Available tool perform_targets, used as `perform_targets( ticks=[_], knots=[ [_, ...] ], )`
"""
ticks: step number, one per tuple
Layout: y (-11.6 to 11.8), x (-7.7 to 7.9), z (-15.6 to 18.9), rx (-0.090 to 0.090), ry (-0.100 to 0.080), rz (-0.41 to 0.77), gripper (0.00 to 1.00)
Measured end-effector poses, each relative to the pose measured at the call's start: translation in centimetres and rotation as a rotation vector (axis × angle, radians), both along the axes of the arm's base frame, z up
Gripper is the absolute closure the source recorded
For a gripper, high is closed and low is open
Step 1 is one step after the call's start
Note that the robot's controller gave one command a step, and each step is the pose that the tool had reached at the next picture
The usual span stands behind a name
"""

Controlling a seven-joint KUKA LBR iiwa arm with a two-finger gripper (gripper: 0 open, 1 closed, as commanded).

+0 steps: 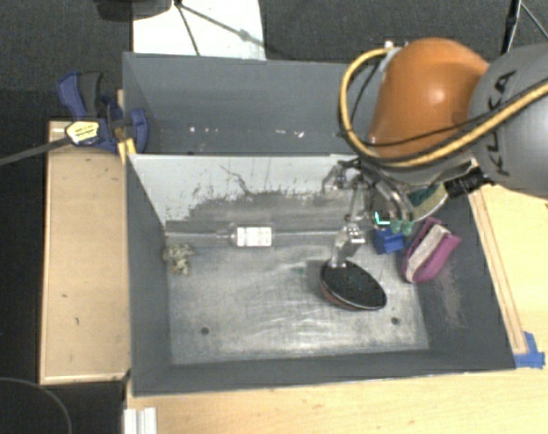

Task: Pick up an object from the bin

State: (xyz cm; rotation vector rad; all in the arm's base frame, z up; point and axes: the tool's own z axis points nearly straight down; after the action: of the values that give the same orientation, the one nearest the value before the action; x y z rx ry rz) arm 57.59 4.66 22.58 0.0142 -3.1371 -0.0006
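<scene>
Low at right middle of frame, with pincer (pixel 350 242) just over the upper edge of a flat black disc (pixel 354 289) on the bin (pixel 256 310) floor, probably to grasp its rim; open or closed, cannot tell.

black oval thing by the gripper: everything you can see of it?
The black oval thing is a flat dark disc, matt and faintly speckled, with a thin reddish-brown rim along its lower left. It lies flat on the bin floor, right of centre. The gripper is at its upper left edge; whether they touch cannot be told. No other thing touches it.
</scene>
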Motion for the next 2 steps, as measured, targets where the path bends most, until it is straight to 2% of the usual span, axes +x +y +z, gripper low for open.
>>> perform_targets(
  ticks=[1,2],
  knots=[
    [-6.9,-3.4,-15.4,0.002,-0.011,-0.047,0.00],
    [-5.7,-4.1,-12.5,0.000,-0.010,-0.306,0.00]
  ],
)
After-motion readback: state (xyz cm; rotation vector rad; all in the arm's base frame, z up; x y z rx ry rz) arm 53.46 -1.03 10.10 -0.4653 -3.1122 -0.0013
